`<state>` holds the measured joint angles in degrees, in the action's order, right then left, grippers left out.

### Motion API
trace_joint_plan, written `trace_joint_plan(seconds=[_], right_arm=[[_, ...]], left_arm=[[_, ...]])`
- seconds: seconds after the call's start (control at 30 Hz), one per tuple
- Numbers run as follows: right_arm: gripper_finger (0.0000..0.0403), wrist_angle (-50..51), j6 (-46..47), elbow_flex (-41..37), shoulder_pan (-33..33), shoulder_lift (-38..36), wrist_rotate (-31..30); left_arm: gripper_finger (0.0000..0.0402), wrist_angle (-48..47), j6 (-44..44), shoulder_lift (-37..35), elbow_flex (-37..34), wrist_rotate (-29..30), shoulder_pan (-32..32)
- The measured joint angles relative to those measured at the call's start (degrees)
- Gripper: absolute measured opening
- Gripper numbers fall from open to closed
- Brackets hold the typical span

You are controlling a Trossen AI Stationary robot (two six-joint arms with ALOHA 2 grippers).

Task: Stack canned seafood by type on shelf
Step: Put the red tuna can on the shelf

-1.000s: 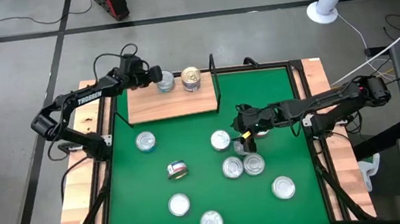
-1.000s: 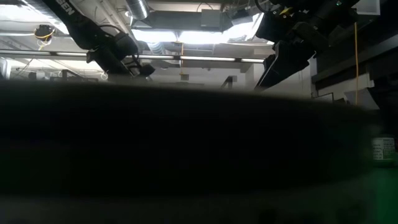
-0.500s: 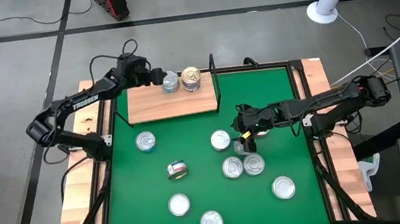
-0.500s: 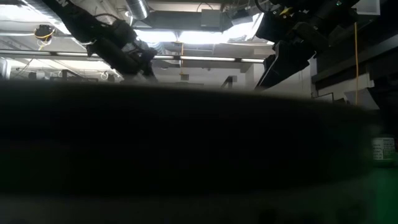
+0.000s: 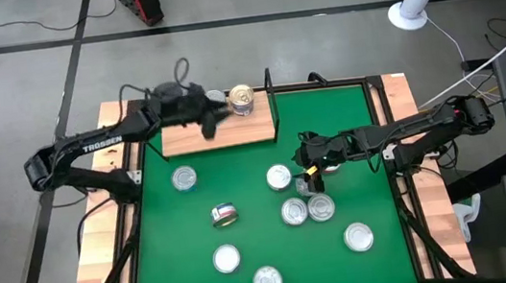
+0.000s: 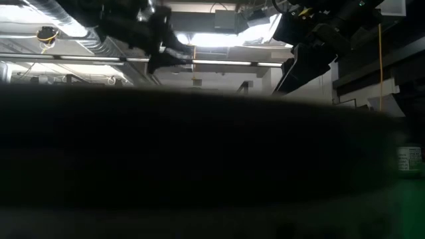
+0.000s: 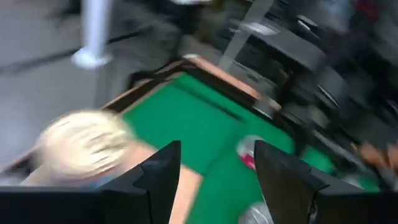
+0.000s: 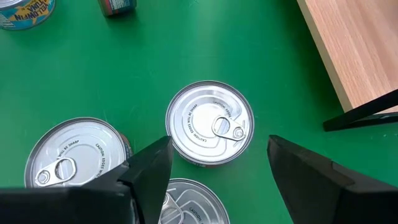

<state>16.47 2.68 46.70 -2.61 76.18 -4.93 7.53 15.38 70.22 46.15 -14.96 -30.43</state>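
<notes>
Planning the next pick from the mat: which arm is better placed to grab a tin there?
Right, probably. The right gripper hangs open by the tin on the mat; the left gripper is over the shelf.

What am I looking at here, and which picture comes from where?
Two dark robot arms work at a table. One camera looks straight down, one sits at table height and is mostly blocked, and one rides on each wrist. The left gripper is over the wooden shelf, beside a gold-lidded tin; it holds nothing. The right gripper hovers open over the green mat, above a silver-lidded tin. More tins lie scattered on the mat.
</notes>
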Motion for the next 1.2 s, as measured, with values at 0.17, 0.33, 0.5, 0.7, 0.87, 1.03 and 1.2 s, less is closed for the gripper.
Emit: trace_joint_plan(seconds=[0.17,0.33,0.5,0.7,0.87,1.03,1.2], right_arm=[[0.0262,0.0,0.0,0.0,0.0,0.0,0.0],[0.0262,-0.02,0.0,0.0,0.0,0.0,-0.01],[0.0262,-0.04,0.0,0.0,0.0,0.0,0.0],[0.0262,-0.06,-0.01,0.0,0.0,0.0,0.0],[0.0262,-0.07,0.0,0.0,0.0,0.0,0.0],[0.0262,-0.07,0.0,0.0,-0.02,0.0,0.0],[0.0262,-0.05,0.0,0.0,0.0,0.0,0.0]], left_arm=[[0.0198,0.39,-18.36,0.3,0.0,0.03,11.34],[0.0198,0.98,-27.95,2.07,0.0,4.73,20.29],[0.0198,4.99,-30.58,7.6,0.0,8.4,25.79],[0.0198,12.99,-32.47,15.86,0.42,8.68,29.19],[0.0198,10.34,-32.64,23.74,5.53,8.7,29.98],[0.0198,-2.36,-37.92,31.12,13.93,8.7,30.54],[0.0198,-12.15,-42.43,36.2,20.16,8.88,30.55]])
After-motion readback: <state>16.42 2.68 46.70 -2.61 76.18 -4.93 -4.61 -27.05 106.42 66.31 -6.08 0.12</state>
